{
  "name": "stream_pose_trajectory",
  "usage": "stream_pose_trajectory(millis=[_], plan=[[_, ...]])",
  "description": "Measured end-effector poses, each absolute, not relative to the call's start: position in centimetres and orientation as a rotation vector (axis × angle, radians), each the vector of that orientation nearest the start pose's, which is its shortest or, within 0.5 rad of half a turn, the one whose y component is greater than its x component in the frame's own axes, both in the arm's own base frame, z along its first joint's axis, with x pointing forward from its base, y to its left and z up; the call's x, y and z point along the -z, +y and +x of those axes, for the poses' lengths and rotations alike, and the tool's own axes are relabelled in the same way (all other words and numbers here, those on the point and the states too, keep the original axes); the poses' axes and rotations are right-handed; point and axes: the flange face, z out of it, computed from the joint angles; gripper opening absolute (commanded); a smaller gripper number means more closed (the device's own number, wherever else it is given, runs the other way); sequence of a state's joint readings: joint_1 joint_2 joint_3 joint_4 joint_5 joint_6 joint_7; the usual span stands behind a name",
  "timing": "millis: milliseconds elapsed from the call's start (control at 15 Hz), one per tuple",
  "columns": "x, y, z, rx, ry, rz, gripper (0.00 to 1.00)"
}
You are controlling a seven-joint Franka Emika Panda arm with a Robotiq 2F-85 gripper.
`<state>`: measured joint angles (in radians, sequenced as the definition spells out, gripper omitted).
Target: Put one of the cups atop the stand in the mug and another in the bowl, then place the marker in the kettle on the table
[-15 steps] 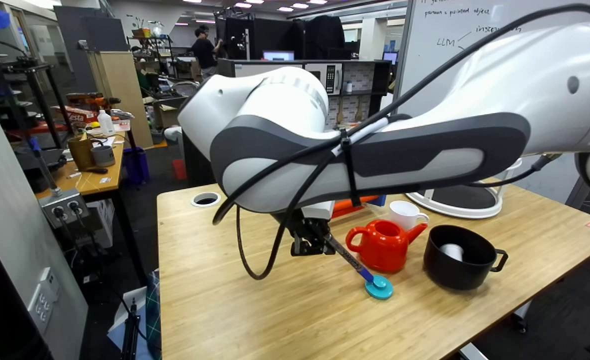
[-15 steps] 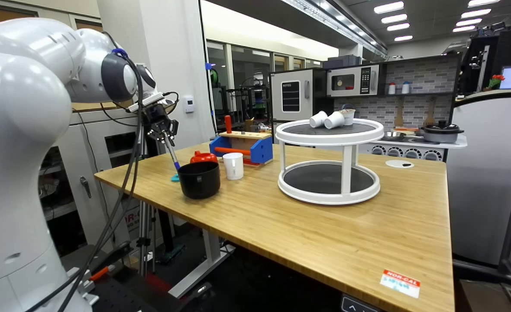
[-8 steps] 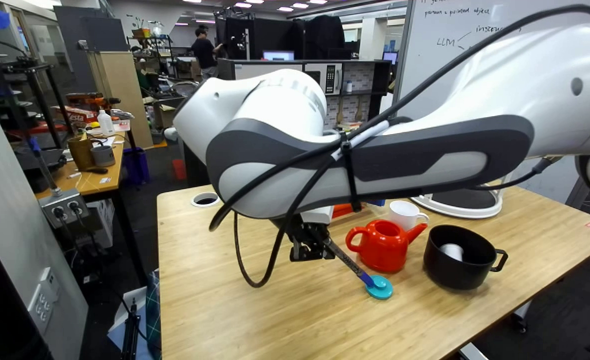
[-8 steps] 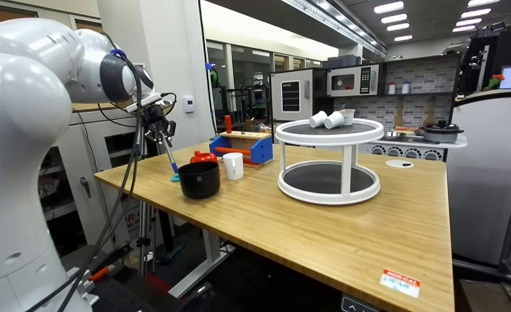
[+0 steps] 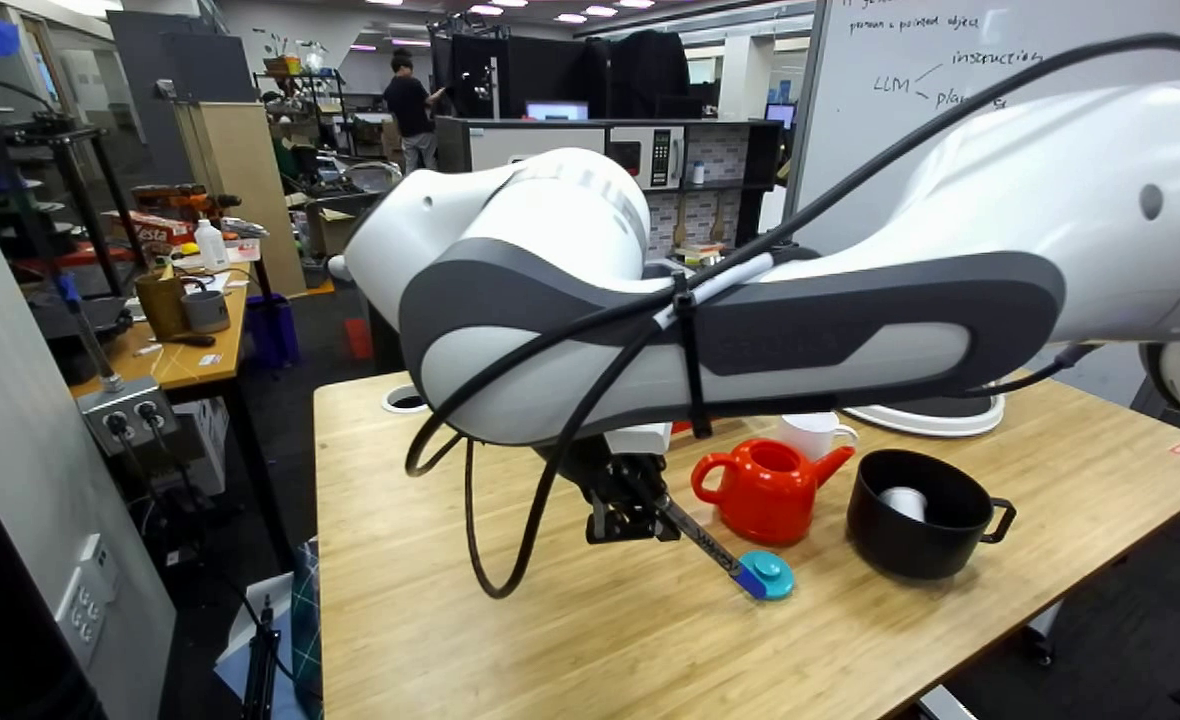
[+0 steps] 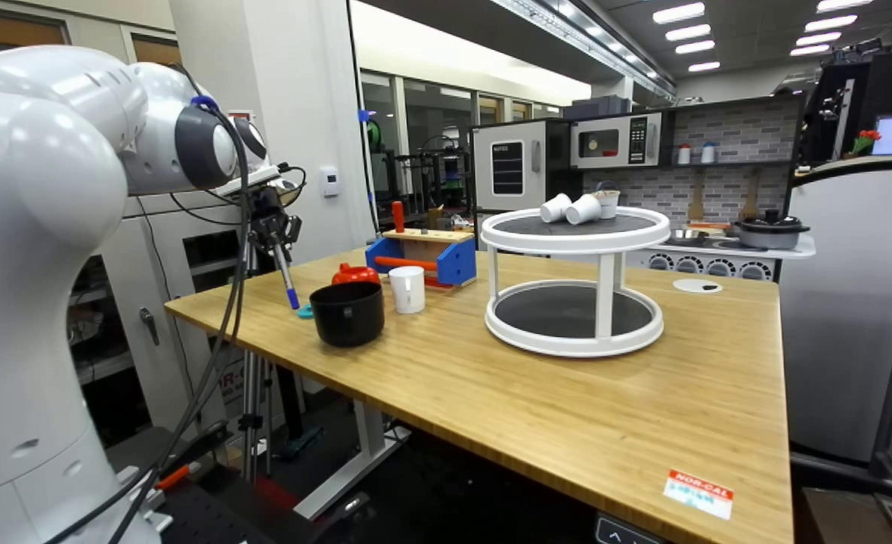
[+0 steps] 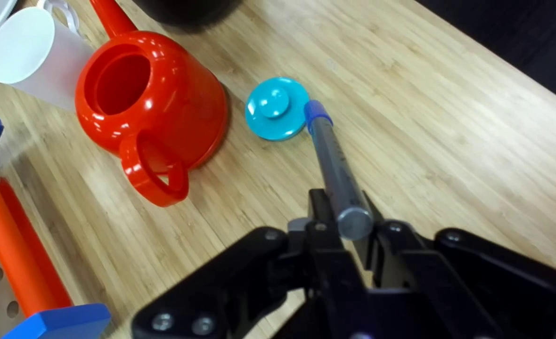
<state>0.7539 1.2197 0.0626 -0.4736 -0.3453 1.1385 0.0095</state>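
One marker point(image 7: 335, 162) is gripped tilted by the jaws above the desk point(image 5: 550, 640), near the red kettle point(image 7: 183, 99); a white cup point(image 5: 903, 503) is contained in the bowl point(image 5: 900, 556).

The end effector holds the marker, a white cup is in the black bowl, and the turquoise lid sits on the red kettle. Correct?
Not the turquoise lid: in the wrist view it lies on the table beside the kettle, whose top is open. The rest stands.

At right in my wrist view I have open table point(image 7: 447, 141) — kettle point(image 7: 176, 94) and mug point(image 7: 59, 70) block upper left, blue-ended rack point(image 7: 12, 254) lower left.
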Motion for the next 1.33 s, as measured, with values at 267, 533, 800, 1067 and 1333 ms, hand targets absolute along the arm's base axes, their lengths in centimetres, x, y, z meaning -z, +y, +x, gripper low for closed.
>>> stream_pose_trajectory(millis=[267, 533, 800, 1067, 1333], plan=[[-26.6, 48.5, 55.2, -0.755, -1.258, -3.3, 0.04], [-25.8, 47.1, 54.8, -0.924, -1.205, -3.289, 0.04], [-24.2, 45.4, 54.2, -1.155, -1.142, -3.226, 0.04], [-23.8, 44.5, 54.0, -1.262, -1.106, -3.185, 0.04], [-23.5, 43.8, 54.4, -1.282, -1.073, -3.165, 0.42]])
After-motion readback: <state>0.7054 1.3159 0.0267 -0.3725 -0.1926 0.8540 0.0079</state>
